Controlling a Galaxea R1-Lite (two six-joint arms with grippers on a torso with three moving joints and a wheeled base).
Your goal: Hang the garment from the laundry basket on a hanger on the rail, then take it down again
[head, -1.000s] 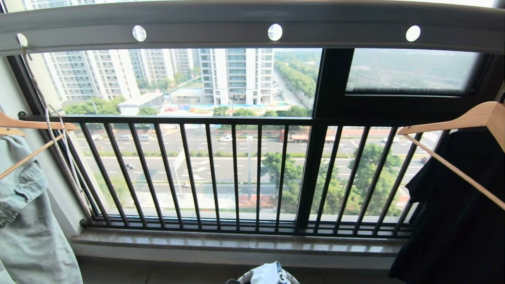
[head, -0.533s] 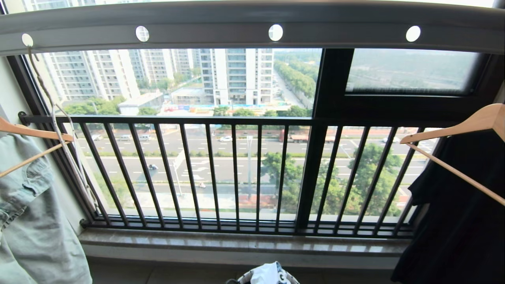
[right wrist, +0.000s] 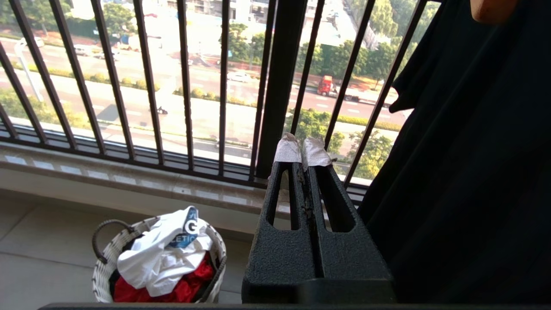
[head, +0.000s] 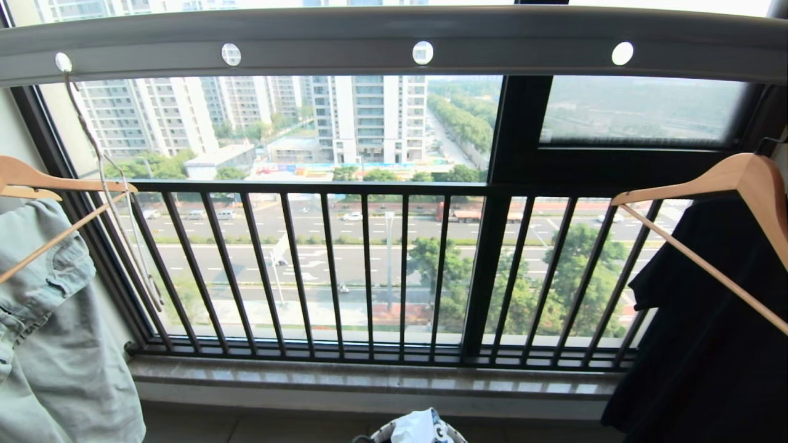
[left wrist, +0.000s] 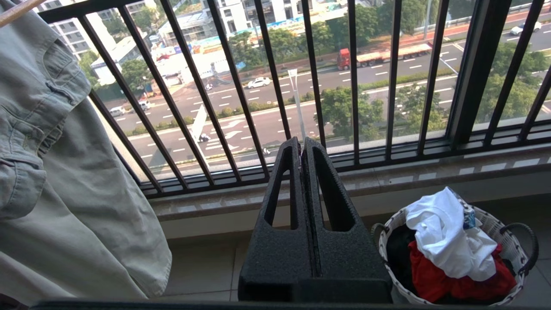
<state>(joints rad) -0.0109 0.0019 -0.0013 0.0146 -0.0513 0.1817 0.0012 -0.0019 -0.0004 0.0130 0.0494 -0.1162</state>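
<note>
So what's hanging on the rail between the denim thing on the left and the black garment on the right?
Only the thin wire hanger, hooked in a hole of the rail beside the denim garment; the stretch on to the black garment is bare, per the head view.

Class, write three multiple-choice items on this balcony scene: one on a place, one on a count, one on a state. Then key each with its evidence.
1. Where does the white T-shirt lie?
A. on the rail
B. in the laundry basket
C. on the sill

2. How many round holes show in the rail, head view?
A. two
B. four
C. seven

3. How does the left end effector stand?
A. shut, empty
B. wide open
C. shut on a hanger

Key: B, it rests on the red garment inside the basket; B, four bright holes along the bar; A, fingers pressed together, nothing between.
</note>
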